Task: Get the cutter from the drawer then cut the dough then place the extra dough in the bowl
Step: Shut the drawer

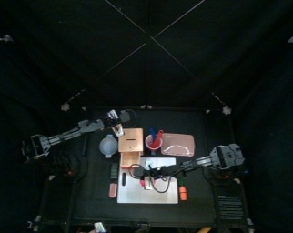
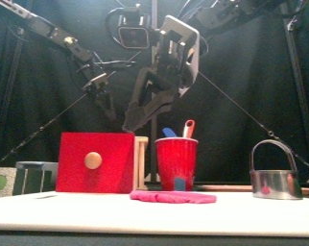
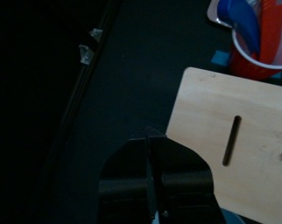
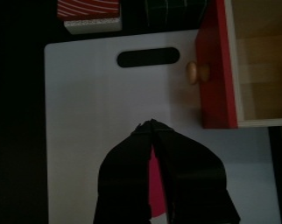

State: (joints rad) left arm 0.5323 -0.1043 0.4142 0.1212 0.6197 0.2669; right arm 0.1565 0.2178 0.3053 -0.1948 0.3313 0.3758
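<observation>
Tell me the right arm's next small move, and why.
Probably swing the right gripper across to the cutter and open its fingers over the wire handle. The drawer stands open, and the cutter stands out to the right, apart from the dough. The dough lies flat on the white board, with the shut fingers hanging above it.

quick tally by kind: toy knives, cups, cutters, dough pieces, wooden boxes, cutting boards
toy knives: 2 (blue knife, red knife)
red cup: 1
metal cutter: 1
pink dough: 1
wooden box: 1
white cutting board: 1
total: 7
</observation>
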